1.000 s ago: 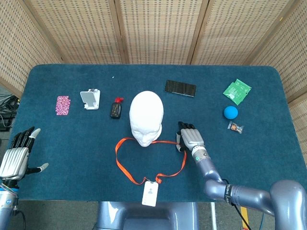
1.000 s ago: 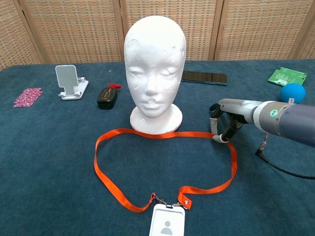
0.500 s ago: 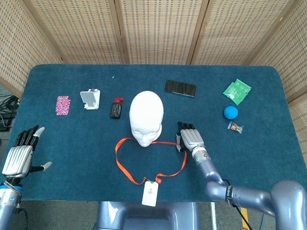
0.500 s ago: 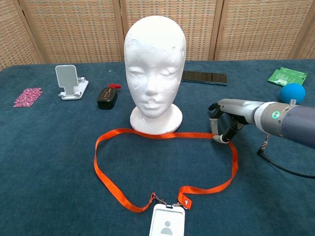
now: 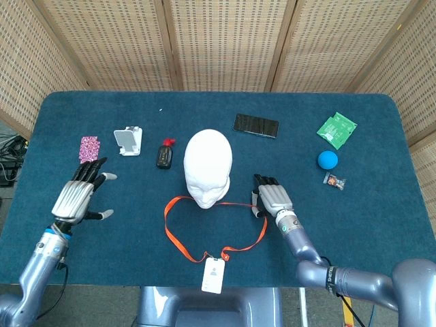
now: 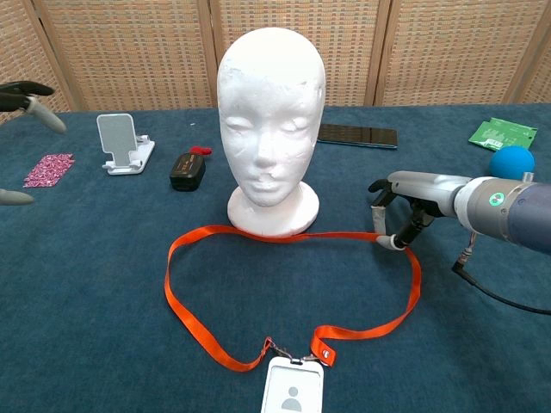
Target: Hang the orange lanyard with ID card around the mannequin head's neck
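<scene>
The right hand [image 6: 405, 211] sits low at the right of the chest view, silver metal with dark fingers curled down, pinching the orange lanyard [image 6: 258, 237] at the right end of its loop; a thin dark cable trails off the wrist. The left hand [image 5: 78, 194] hovers over the lower left of the head view, fingers spread and holding nothing.

The lanyard is a flat, woven-looking ribbon lying in a wide open loop on the table [image 5: 381, 225], which is covered in a deep blue, napped cloth. The far edge of the loop runs along the base of the mannequin head [image 6: 270, 120]. The head itself is matte white, slightly pitted like foam, smooth and egg-shaped on top with a round flared foot. The loop's near end closes at a small metal clip, and the ID card [image 6: 292, 396], a white rectangle with a grey person icon, lies flat near the bottom edge of the frame.

Behind the head stand a white phone stand [image 5: 128, 141], a small black device with a red tip [image 5: 164, 155], and a glossy black phone [image 5: 256, 125]. A pink patterned card [image 5: 89, 149] lies just beyond the fingertips of the left hand. Toward the right are a green packet [image 5: 336, 129], a blue ball [image 5: 328, 160] and a small wrapped sweet [image 5: 334, 181]. Woven wicker screens [image 5: 225, 41] close off the back.
</scene>
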You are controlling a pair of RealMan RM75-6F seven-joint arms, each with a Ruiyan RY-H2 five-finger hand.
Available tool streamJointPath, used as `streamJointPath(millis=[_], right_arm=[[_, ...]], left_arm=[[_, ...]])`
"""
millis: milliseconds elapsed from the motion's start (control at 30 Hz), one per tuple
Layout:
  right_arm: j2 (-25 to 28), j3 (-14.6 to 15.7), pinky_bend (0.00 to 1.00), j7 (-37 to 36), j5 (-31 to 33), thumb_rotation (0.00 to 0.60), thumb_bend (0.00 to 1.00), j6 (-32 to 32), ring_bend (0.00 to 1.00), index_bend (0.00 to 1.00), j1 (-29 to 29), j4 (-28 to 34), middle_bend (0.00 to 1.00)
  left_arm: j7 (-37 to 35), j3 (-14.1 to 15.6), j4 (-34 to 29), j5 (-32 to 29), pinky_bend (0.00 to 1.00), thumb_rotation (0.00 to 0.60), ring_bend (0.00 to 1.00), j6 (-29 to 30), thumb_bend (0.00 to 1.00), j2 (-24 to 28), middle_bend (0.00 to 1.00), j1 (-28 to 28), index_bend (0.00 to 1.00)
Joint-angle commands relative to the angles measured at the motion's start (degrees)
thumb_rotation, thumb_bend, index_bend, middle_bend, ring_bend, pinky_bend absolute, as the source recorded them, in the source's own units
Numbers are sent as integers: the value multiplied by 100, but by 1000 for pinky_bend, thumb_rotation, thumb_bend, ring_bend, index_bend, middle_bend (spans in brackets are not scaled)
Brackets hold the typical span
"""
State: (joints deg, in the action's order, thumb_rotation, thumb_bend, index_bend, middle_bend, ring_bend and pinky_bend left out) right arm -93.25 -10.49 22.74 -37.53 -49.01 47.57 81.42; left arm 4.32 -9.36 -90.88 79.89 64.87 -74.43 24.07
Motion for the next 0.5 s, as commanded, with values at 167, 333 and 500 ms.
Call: streamJointPath(millis=[167,333,500], right_arm=[[36,-25,0,-105,-6,600,626,-1,0,688,-39,76,0],[43,1,0,-165,-54,600,626,19,0,688,-64,99,0],[35,7,0,-210,-63,600,625,60,0,692,-67,57,0]], left_arm=[[671,-318,552,-675,0,600,0,-917,236,-812,0,827,381],[1204,-424,842,-1301,0,600,0,-1177,273,-1355,0,1168,468],[1542,-422,1029,-1569,0,600,0,-1225,332,-1648,0,1375,508]])
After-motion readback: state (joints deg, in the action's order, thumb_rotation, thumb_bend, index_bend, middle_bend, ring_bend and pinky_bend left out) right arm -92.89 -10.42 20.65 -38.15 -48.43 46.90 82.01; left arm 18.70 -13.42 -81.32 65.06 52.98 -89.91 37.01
